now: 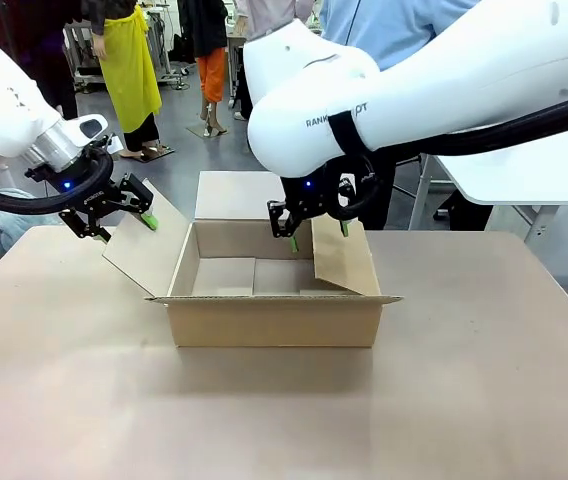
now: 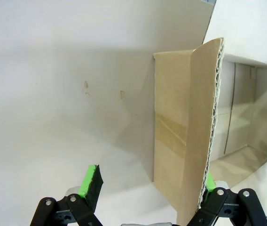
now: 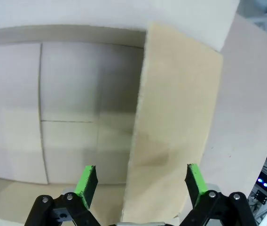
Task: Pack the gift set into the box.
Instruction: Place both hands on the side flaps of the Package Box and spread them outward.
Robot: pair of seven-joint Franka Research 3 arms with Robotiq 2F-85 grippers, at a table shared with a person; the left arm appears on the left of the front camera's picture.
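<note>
Straddling the side flaps of the brown corrugated cardboard box, left gripper and right gripper, both spread wide, apparently brace it open for packing.

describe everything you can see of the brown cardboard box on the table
The brown corrugated cardboard box is rectangular, shallow and open, standing upright on the tan table. The near flap folds flat outward, the far flap leans back, the left flap slants outward between the fingers of the open left gripper, and the right flap leans inward over the opening between the fingers of the open right gripper. Inside, bare bottom panels meet at a seam.
</note>
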